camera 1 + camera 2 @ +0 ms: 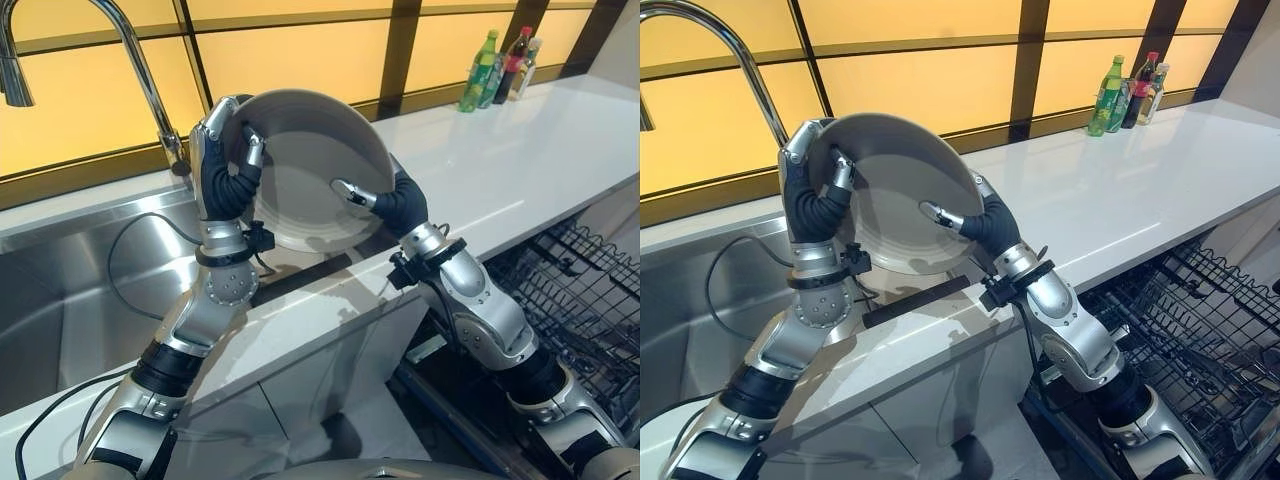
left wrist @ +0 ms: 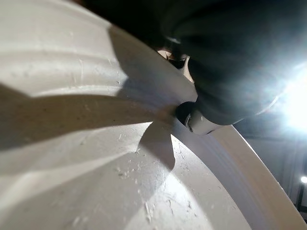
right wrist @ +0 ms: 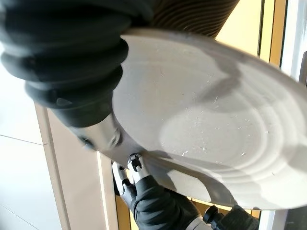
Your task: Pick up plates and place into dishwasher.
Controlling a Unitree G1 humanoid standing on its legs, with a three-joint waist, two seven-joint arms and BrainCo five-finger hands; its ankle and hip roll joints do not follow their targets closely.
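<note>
I held the plate (image 1: 310, 165) upright above the worktop (image 1: 520, 150) edge, left hand (image 1: 228, 165) pinching its rim at 9 o'clock, right hand (image 1: 385, 200) pinching at 4 o'clock; two opposed grips probably steadied it for transfer toward the dishwasher rack (image 1: 580, 290).

The plate (image 1: 310, 170) is showing a matt, pale grey, ceramic-looking surface, ringed with shallow ridges and flecked with fine scratches and crumbs. The left hand (image 1: 225, 165) and right hand (image 1: 385, 200) are wearing dark, ribbed, rubbery covers, while their fingers are gleaming as smooth silver metal or plastic. The countertop (image 1: 520, 150) is shining glossy white and smooth, reflecting the light. The sink (image 1: 60, 300) is looking like brushed stainless steel, and the faucet (image 1: 140, 70) is glinting as polished chrome. The dishwasher rack (image 1: 1210, 330) is appearing as dark coated wire. The bottles (image 1: 500, 68) are looking like glossy plastic.
</note>
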